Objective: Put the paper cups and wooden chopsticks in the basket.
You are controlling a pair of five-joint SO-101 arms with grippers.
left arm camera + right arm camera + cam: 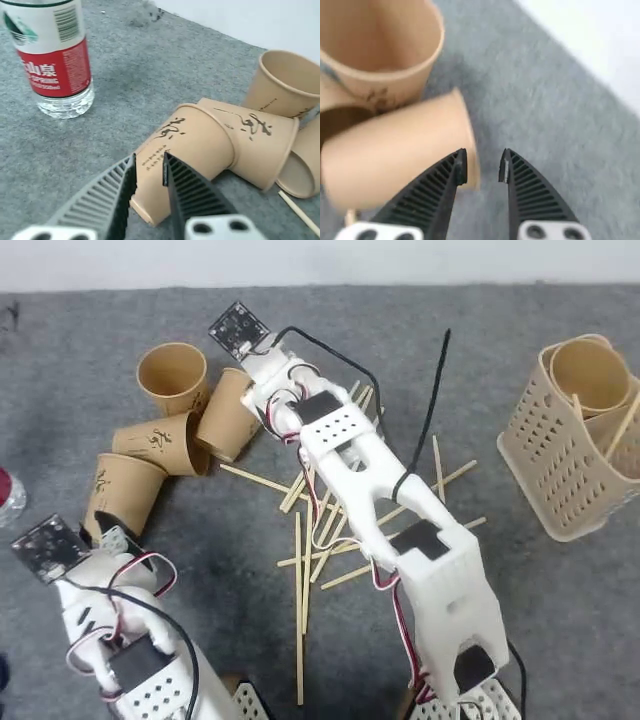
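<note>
Left claw (pixel 149 170) sits closest to its own lens, low over the base end of the first cup (pixel 185 150). Cannot tell whether it is clamped on that cup or loose above it. First cup lies on its side on the grey carpet (pixel 480 340), and its mouth end touches the second cup (pixel 255 140), which is also tipped over.

Right claw (pixel 482 167) is released, jaws apart and nothing between them. One tip is just beside the end of the third cup (pixel 395 155), which lies on its side. Standing cup (pixel 380 45) is upright just beyond it, mouth up. From above, the second and third cups and the standing cup cluster together at the far left of the carpet, with the first cup nearer the left arm's base.

Chopsticks (pixel 298 610) lie scattered loose on the carpet in the middle, partly under the right arm and well apart from the basket (pixel 560 470). Basket stands at the right edge. A stowed cup (pixel 590 370) sits upright inside it, with a stowed stick (pixel 622 425) leaning beside that cup.

Water bottle (pixel 52 55) stands upright near the first cup, on the side away from the other cups. Black cable (pixel 432 410) runs from the right arm toward the far edge of the carpet.
</note>
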